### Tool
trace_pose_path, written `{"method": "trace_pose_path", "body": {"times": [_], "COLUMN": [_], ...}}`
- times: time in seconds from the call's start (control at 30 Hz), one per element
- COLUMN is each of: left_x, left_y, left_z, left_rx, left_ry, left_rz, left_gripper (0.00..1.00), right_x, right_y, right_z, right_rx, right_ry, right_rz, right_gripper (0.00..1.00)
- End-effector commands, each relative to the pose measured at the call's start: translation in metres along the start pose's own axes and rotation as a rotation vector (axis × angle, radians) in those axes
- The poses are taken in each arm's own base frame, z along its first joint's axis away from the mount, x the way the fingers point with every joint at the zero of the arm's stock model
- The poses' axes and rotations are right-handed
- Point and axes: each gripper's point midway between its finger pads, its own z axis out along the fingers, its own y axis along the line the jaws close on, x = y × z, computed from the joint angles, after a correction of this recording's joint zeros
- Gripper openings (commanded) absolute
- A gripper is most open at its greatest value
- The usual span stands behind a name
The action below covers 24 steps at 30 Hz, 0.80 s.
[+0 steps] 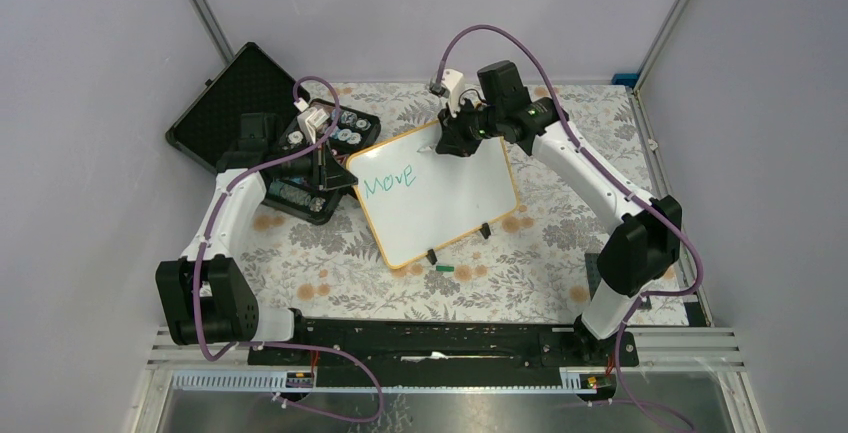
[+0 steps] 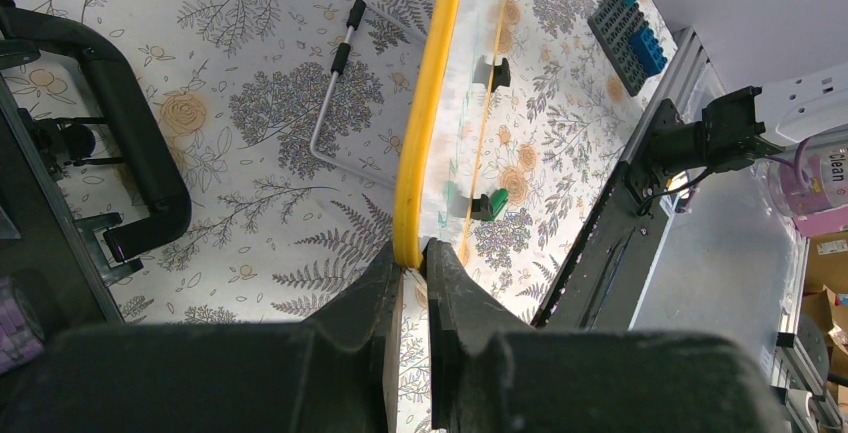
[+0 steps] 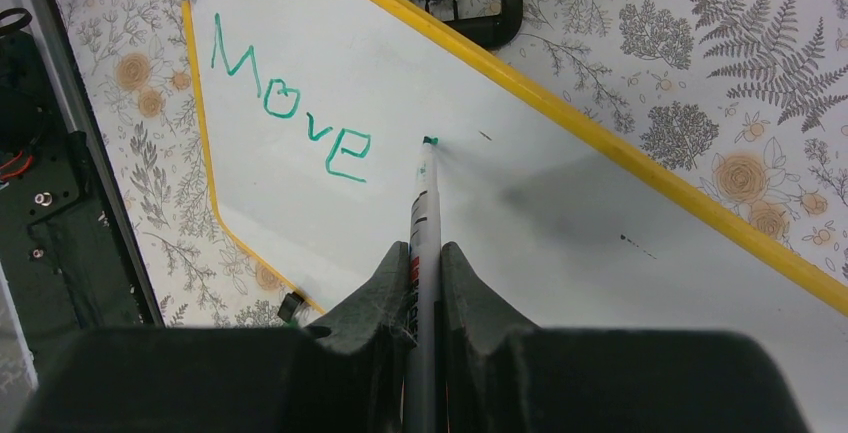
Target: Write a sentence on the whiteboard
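The whiteboard (image 1: 450, 208), white with an orange-yellow rim, lies tilted in the middle of the table. Of the sentence, only the green word "Move" (image 1: 388, 183) shows near the board's left corner. My left gripper (image 1: 343, 171) is shut on the board's rim (image 2: 430, 103) at that corner, its jaws (image 2: 412, 253) pinching the yellow edge. My right gripper (image 1: 457, 138) hangs over the board's far edge, shut on a grey marker (image 3: 425, 203). The marker's green tip (image 3: 430, 140) meets its own shadow on the board, just right of "Move" (image 3: 290, 103).
A black foam-lined case (image 1: 235, 103) lies open at the back left, with a black tray of small parts (image 1: 330, 133) beside it. A green marker cap (image 1: 443, 268) lies near the board's front clip feet. A bent metal rod (image 2: 335, 83) and a grey block with blue pieces (image 2: 628, 28) lie on the floral cloth.
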Motion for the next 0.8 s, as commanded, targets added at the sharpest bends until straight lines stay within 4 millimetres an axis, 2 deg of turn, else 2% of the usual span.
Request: {"method": "trace_pose_path", "body": {"times": [0.0, 0.43, 0.77], "left_x": [0.000, 0.001, 0.001], "left_y": [0.009, 0.010, 0.011], "left_z": [0.002, 0.002, 0.003], "left_rx": [-0.023, -0.026, -0.025], "left_ry": [-0.001, 0.002, 0.003], "left_rz": [0.072, 0.070, 0.070], "left_gripper": [0.00, 0.00, 0.00], "right_x": [0.002, 0.022, 0.045], "right_y": [0.004, 0.007, 0.012], "right_z": [0.002, 0.005, 0.006], "right_rx": [-0.013, -0.021, -0.029], "right_ry": [0.000, 0.039, 0.081], "right_rz": [-0.031, -0.017, 0.000], "right_gripper": [0.00, 0.00, 0.00]}}
